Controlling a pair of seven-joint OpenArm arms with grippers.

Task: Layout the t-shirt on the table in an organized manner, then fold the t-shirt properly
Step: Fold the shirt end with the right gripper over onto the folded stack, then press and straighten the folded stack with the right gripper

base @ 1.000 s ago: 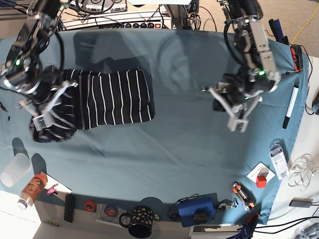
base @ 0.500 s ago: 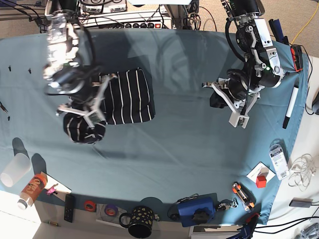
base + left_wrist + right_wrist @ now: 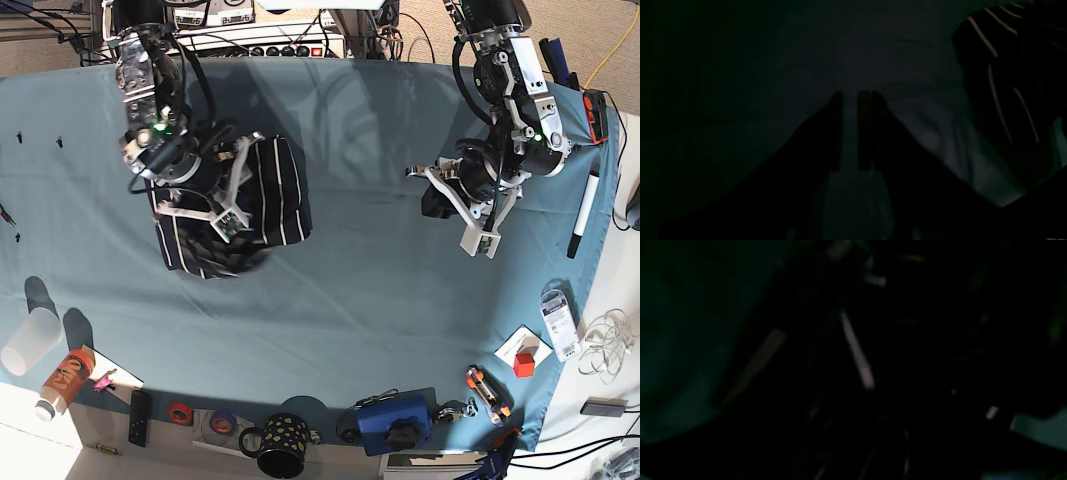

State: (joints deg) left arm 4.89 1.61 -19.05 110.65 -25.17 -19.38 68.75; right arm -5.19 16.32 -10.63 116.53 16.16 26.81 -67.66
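I see the t-shirt [image 3: 262,195] as dark navy, almost black, crossed by thin white stripes set wide apart. My worktop [image 3: 370,300] wears a plain teal-blue cloth. Along the near edge I make out a black mug [image 3: 281,443] dotted with yellow, a dark blue box [image 3: 396,420], a small red block [image 3: 524,364] on a white card, and an orange bottle [image 3: 63,380] with a white cap beside a translucent white cup [image 3: 28,340]. A white marker [image 3: 583,214] with black ends lies at the right side. Both wrist views are very dim; I catch only pale stripes on dark fabric [image 3: 1000,96].
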